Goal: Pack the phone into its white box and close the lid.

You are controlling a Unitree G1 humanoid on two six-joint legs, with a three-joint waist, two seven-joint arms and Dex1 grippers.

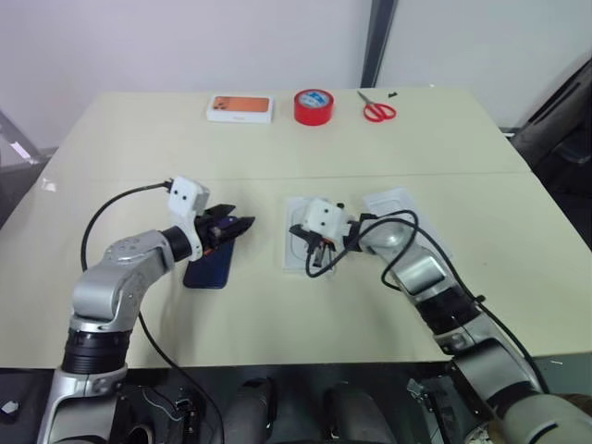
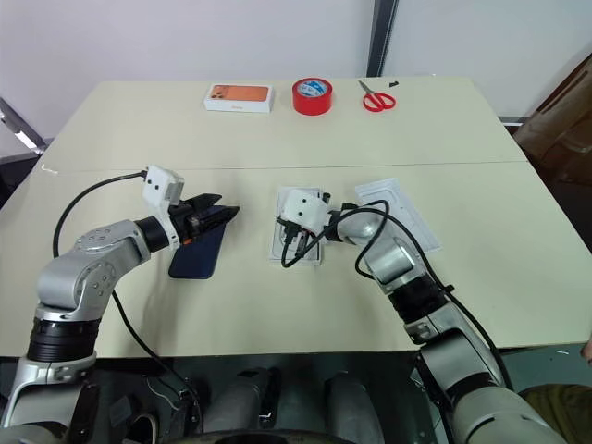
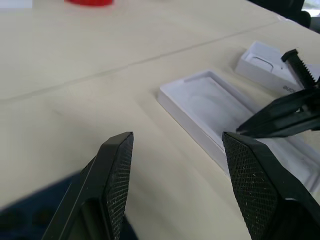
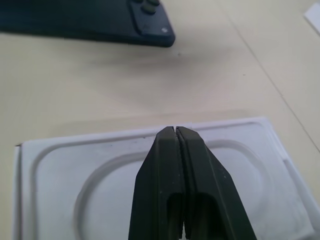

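You have yet to pack anything: the phone (image 2: 198, 252) lies bare on the table under your spread, empty left gripper (image 2: 215, 217), while your right gripper (image 4: 176, 131), pinched closed on nothing, hovers over the white insert (image 4: 60, 170).

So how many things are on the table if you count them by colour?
White: 3, the carton with an orange picture, the flat insert, the box part
Red: 2, the tape roll, the scissors
Dark blue: 1, the phone
Total: 6
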